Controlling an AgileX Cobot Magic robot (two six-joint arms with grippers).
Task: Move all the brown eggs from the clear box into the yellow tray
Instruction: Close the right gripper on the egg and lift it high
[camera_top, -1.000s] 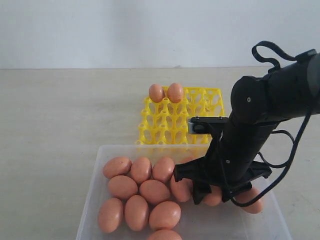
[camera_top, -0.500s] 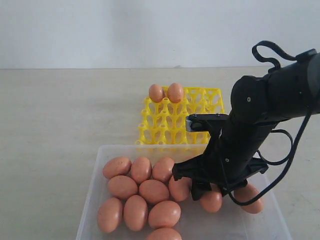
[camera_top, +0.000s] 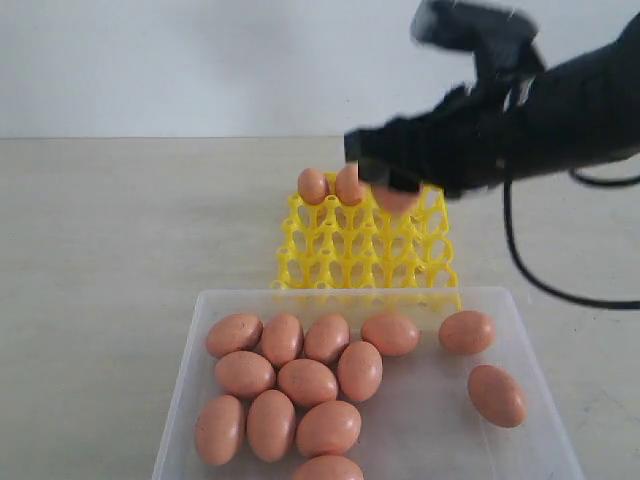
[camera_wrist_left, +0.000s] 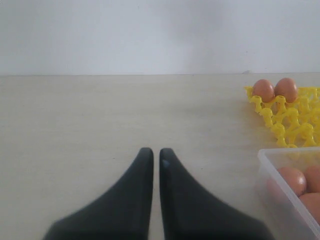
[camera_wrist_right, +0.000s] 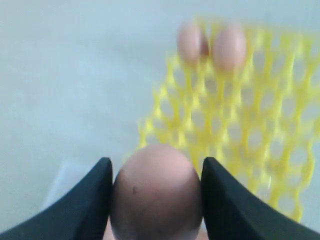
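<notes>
The right claw (camera_top: 392, 180) is clamped on one egg (camera_top: 398, 201) in the upper middle of the exterior view. It is blurred and hangs above the far side of the tray (camera_top: 362, 262). In the right wrist view the jaws press the egg's two sides. Two eggs (camera_top: 313, 186) sit side by side in the tray's far left cups. Thirteen more (camera_top: 307, 382) lie in the box (camera_top: 185, 380) at the bottom, two of them apart at the right. The left claw (camera_wrist_left: 156, 155) has its tips together over bare table (camera_wrist_left: 75, 125), low in its view.

Soft, even light; the right claw (camera_top: 392, 188) is motion-blurred.
</notes>
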